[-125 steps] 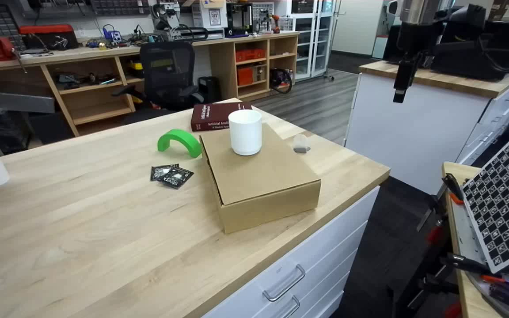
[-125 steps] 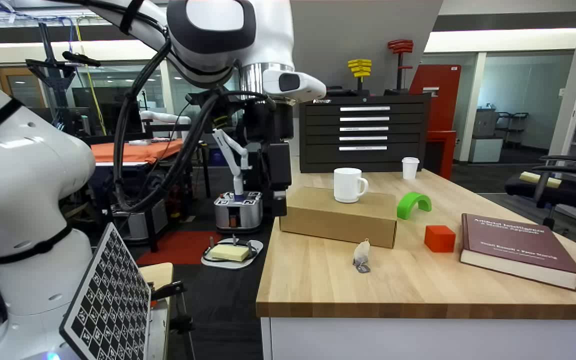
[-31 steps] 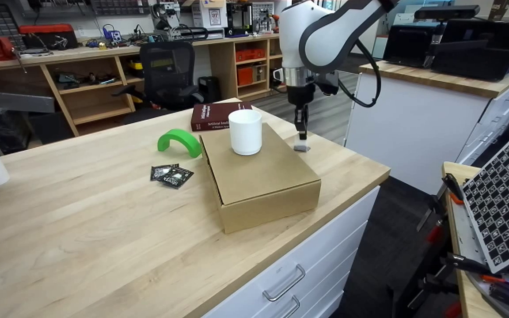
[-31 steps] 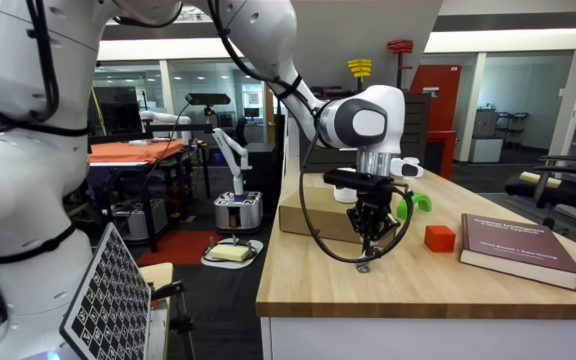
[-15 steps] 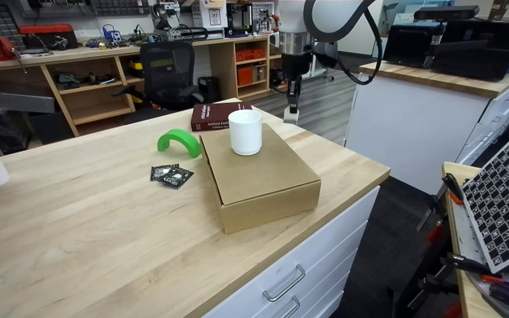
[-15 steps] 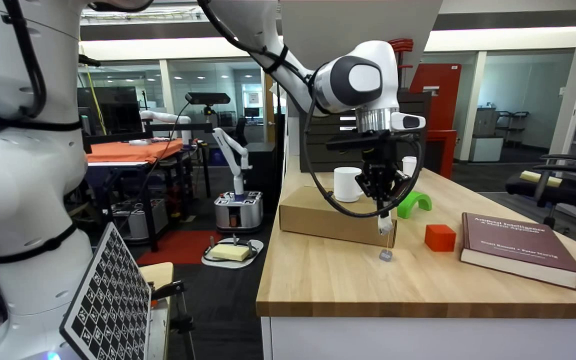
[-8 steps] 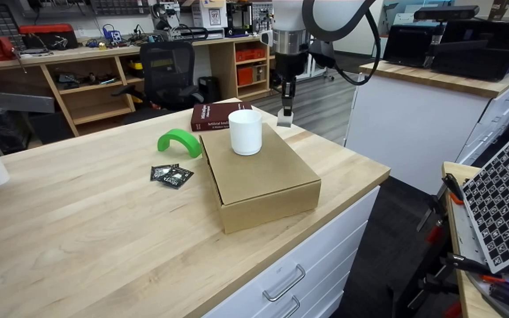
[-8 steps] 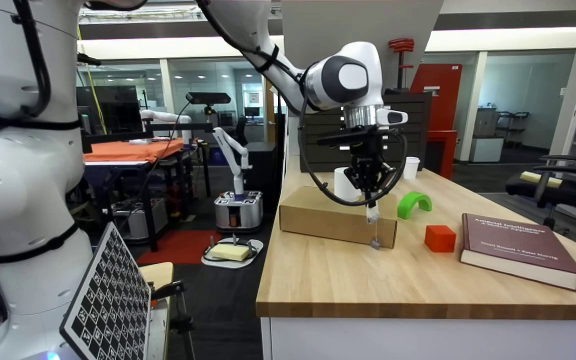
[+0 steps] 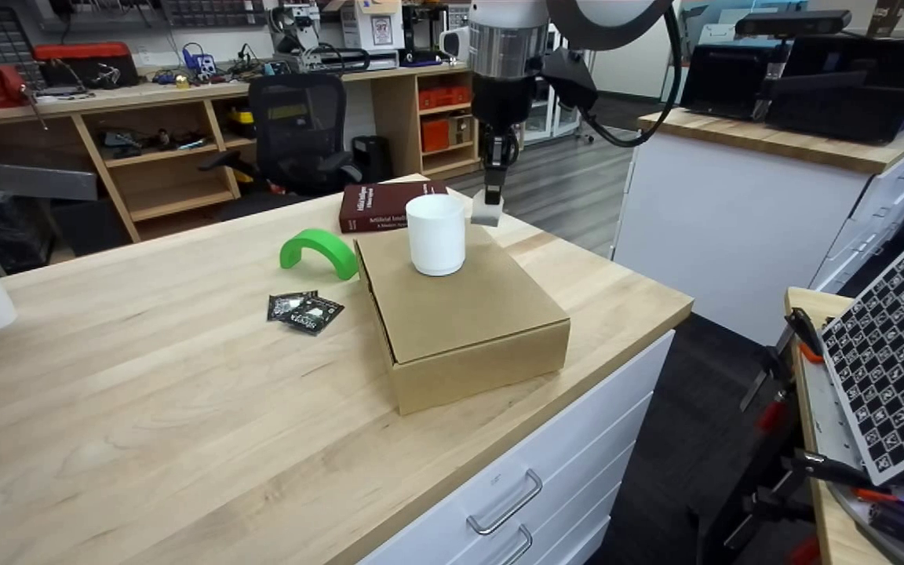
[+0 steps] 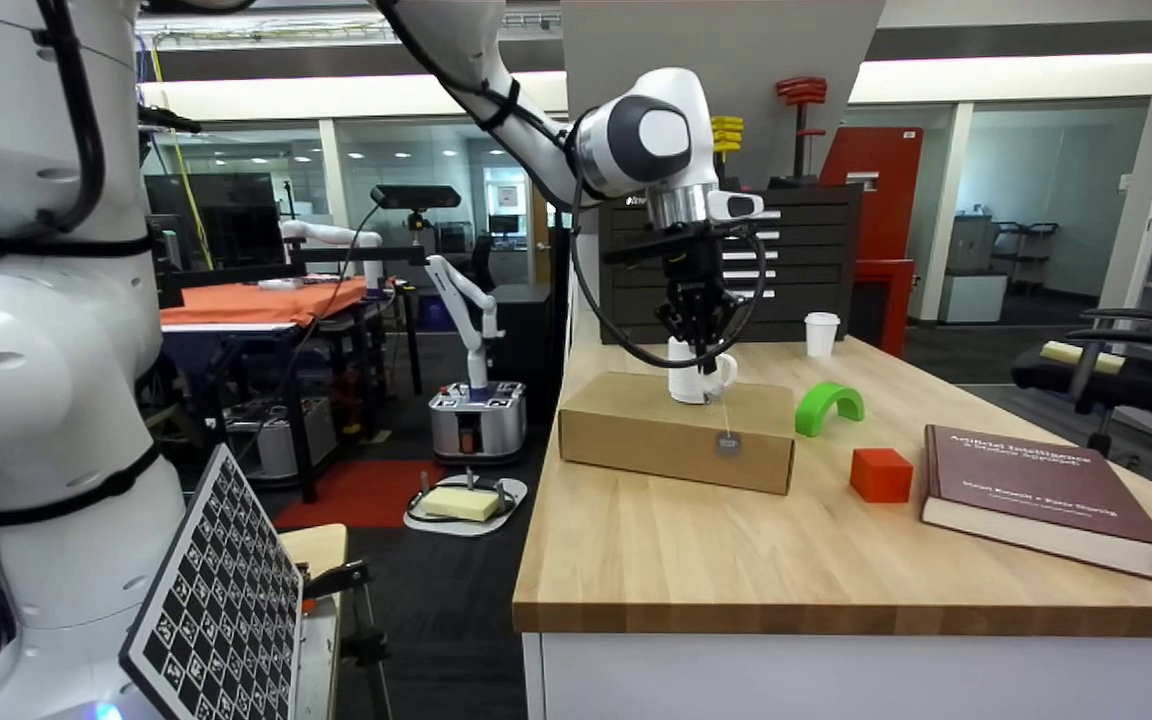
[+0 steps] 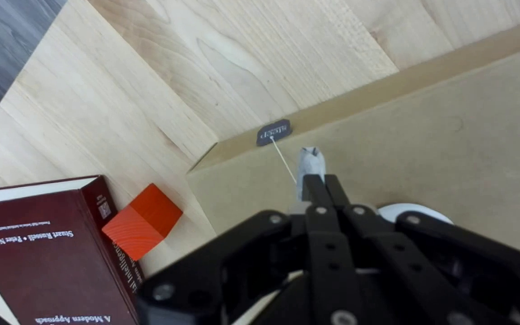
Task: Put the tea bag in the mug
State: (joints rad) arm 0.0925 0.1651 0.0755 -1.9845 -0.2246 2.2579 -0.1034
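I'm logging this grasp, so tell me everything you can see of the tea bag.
The tea bag is a pale, papery-looking pouch, pinched in the shut end effector, its free end creased. It hangs outside the mug, seemingly over the cardboard box. A thin white string runs to a dark tag printed "steep"; whether that touches the box is unclear.

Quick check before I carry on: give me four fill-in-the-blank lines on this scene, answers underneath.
The hand is gripping the ____.
The mug stands on a cardboard ____.
The arch is coloured ____.
The title of the book begins "Artificial ____".

Missing words: tea bag; box; green; Intelligence.
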